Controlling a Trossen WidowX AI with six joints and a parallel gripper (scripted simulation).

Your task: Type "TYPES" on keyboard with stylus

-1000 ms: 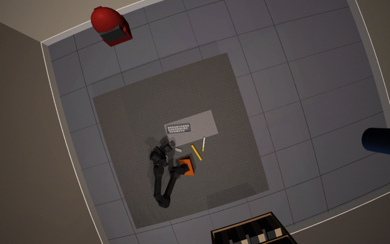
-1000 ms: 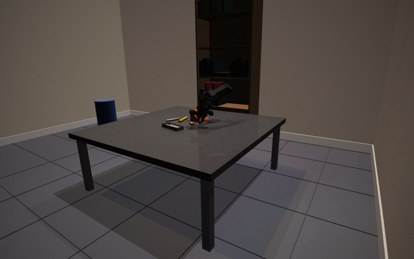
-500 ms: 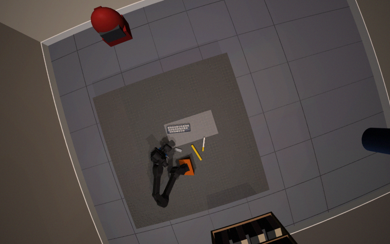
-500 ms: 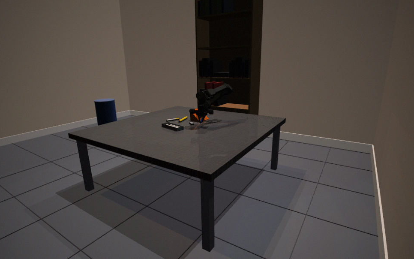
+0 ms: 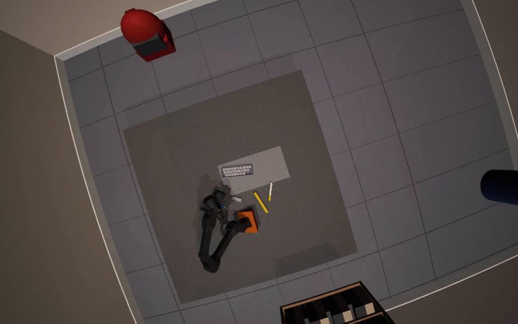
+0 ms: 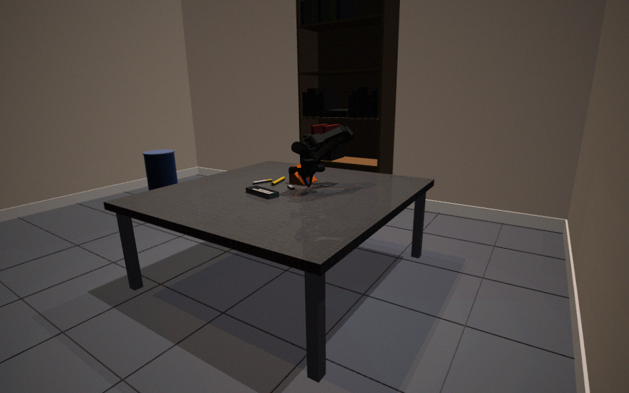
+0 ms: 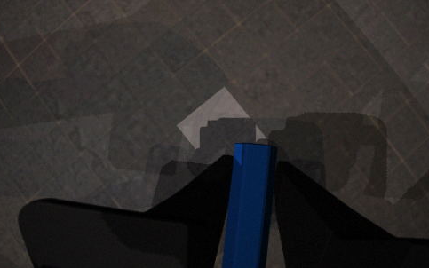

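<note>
My gripper (image 5: 221, 205) (image 6: 308, 180) (image 7: 253, 168) is shut on the blue stylus (image 7: 250, 200). In the wrist view the stylus stands between the two black fingertips, its far end pointing away from the camera. The held stylus hangs low over the desk (image 5: 293, 129) (image 6: 219, 215); whether its tip touches the desk I cannot tell. The keyboard (image 5: 237, 170) (image 6: 262, 191) lies beyond the gripper, up and to the right of it in the top view. The keyboard is out of the wrist view. Its key letters are too small to read.
A small grey block (image 5: 236, 198) (image 6: 291, 187) lies between gripper and keyboard. A yellow stick (image 5: 260, 202) (image 6: 278, 180) and a white-and-yellow pen (image 5: 270, 191) (image 6: 262, 181) lie farther right in the top view. An orange box (image 5: 248, 214) (image 6: 312, 179) stands by the arm's base.
</note>
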